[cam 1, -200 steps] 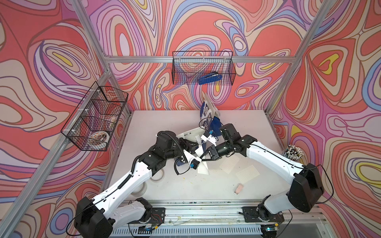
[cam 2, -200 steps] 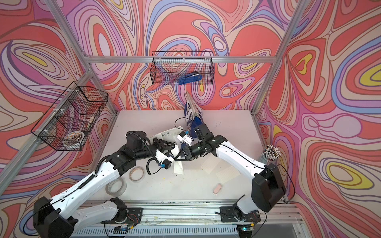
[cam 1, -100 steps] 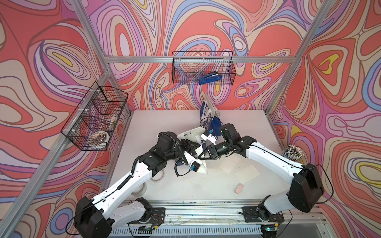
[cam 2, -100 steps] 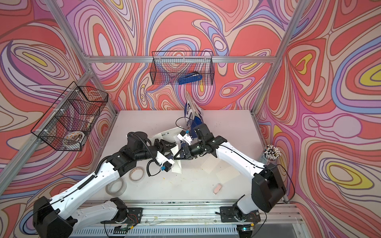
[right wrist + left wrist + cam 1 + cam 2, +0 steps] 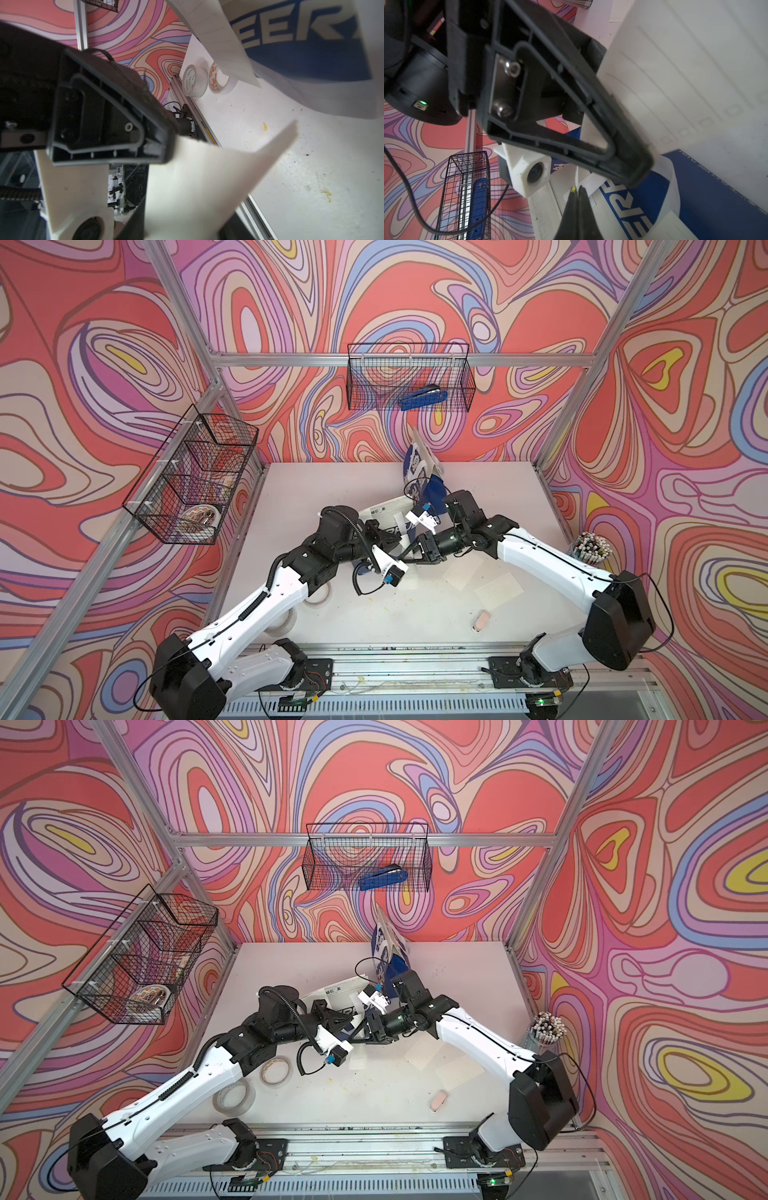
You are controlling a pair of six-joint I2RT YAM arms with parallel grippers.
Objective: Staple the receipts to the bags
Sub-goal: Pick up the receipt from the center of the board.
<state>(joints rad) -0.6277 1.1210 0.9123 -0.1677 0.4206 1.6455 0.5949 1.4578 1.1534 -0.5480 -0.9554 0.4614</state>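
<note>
My left gripper (image 5: 577,190) is shut on the thin edge of a white lined receipt (image 5: 675,83), held above the table's middle. That receipt (image 5: 207,176) runs between the parted jaws of my right gripper (image 5: 182,224), which stands open around it. In both top views the grippers meet tip to tip, left gripper (image 5: 395,537) facing right gripper (image 5: 415,558). Under them lies the blue-and-white "CHEER" bag (image 5: 386,514), flat on the table, with another lined slip (image 5: 218,41) hanging over it. The bag with Chinese characters (image 5: 419,472) stands upright behind. Two receipts (image 5: 463,572) (image 5: 498,589) lie loose to the right.
A blue stapler (image 5: 424,400) sits in the wire basket on the back wall. Two tape rolls (image 5: 276,1071) (image 5: 232,1096) lie by the left arm. A small pink block (image 5: 482,620) lies near the front, a pen cup (image 5: 590,547) at the right edge, a wire basket (image 5: 191,481) on the left wall.
The left gripper has shut on the receipt and the right gripper's jaws have opened off it. Both arms have stayed almost where they were.
</note>
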